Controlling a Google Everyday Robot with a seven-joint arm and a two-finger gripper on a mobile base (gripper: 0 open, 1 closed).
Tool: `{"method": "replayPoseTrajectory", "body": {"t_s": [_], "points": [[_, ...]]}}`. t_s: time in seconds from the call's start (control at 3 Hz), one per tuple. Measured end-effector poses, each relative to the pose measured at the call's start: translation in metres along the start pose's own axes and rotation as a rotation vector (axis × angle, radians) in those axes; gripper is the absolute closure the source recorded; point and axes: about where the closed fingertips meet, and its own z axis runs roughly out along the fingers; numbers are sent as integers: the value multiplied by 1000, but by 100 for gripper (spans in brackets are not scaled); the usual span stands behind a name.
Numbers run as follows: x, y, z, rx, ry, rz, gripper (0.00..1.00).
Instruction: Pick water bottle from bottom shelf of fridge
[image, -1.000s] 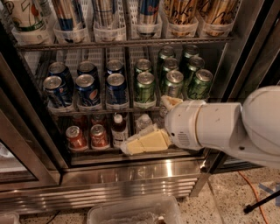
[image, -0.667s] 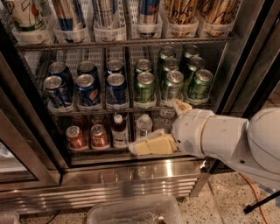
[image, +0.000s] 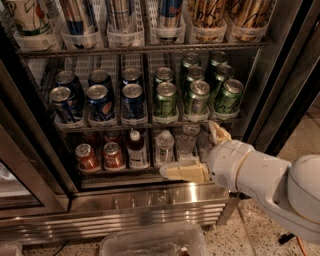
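Observation:
The fridge (image: 280, 75) stands open. On the bottom shelf (image: 125, 170) a small clear water bottle (image: 163, 146) with a white cap stands right of the dark reddish bottle (image: 136, 149). Another clear bottle (image: 186, 140) stands just to its right. My gripper (image: 189, 148) is at the right end of this shelf, open. Its lower cream finger (image: 181, 172) lies along the shelf's front edge below the water bottle, and its upper finger (image: 219, 133) points up at the right. It holds nothing.
Two red cans (image: 99, 156) stand at the shelf's left. Blue cans (image: 100, 102) and green cans (image: 195, 95) fill the rack above. A stainless-steel base (image: 150, 205) runs below, a dark door frame (image: 30, 150) at left, and a clear bin (image: 155, 242) on the floor.
My gripper and arm have shifted to the right and slightly down along the bottom shelf's front. The bottles and cans have not moved.

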Motion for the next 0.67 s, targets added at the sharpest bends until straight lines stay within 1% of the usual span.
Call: {"method": "replayPoseTrajectory", "body": {"t_s": [0.33, 0.67], "points": [[17, -7, -3, 40, -22, 53, 0], [18, -8, -4, 45, -25, 58, 0]]}}
